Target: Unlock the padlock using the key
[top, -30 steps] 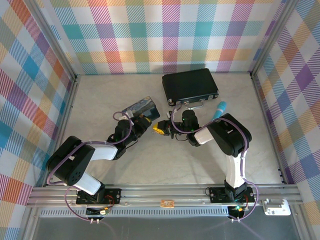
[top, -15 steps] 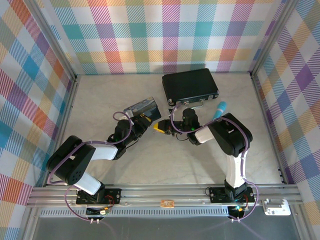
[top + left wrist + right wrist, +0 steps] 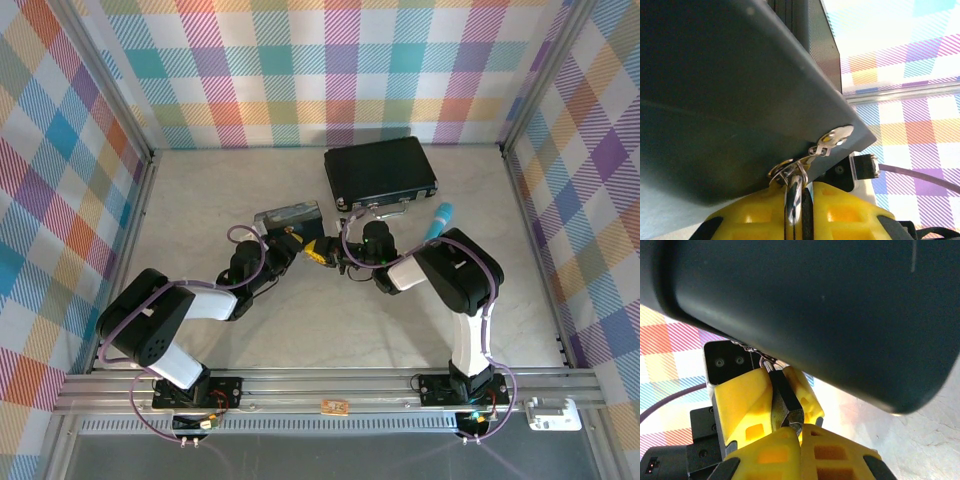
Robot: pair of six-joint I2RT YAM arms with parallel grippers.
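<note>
My two grippers meet tip to tip at mid-table, just in front of the blue tin (image 3: 288, 216). The left gripper (image 3: 306, 247) (image 3: 802, 194) is shut on the padlock (image 3: 794, 192), whose shiny metal edge stands between its yellow fingers. In the right wrist view the padlock (image 3: 785, 390) is a dark block between those fingers (image 3: 747, 400). The right gripper (image 3: 331, 253) (image 3: 800, 432) is shut on the key (image 3: 796, 423), a small metal piece at the padlock's near end. The tin's metal latch shows past the left fingertips.
A black briefcase (image 3: 380, 168) lies at the back, right behind the right gripper. A teal-capped marker (image 3: 440, 215) lies to its right. In both wrist views a dark flat surface (image 3: 730, 90) hangs close above the grippers. Checked walls enclose the table.
Both grippers have stayed nearly in place, still joined at the tips. The blue tin has turned flatter and shifted slightly to the right.
</note>
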